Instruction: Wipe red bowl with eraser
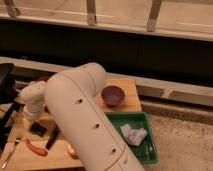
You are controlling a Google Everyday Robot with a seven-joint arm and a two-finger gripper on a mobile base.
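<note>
Eraser (38,129) on wooden table (128,88), clamped at tips of downward-pointing hand (31,121)

arm (82,120): white, dotted with small dark holes
gripper (31,119): white, low over the table's left side, just above the eraser
eraser (37,129): black
table (127,87): light brown wood
bowl (112,95): dark purple
tray (151,154): green
knife handle (52,138): black
small tool (36,148): red

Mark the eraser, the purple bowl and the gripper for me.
eraser (38,129), camera view, on its black top face.
purple bowl (112,95), camera view, on its inner wall.
gripper (32,121), camera view, at its tip, far left, directly over the eraser.
</note>
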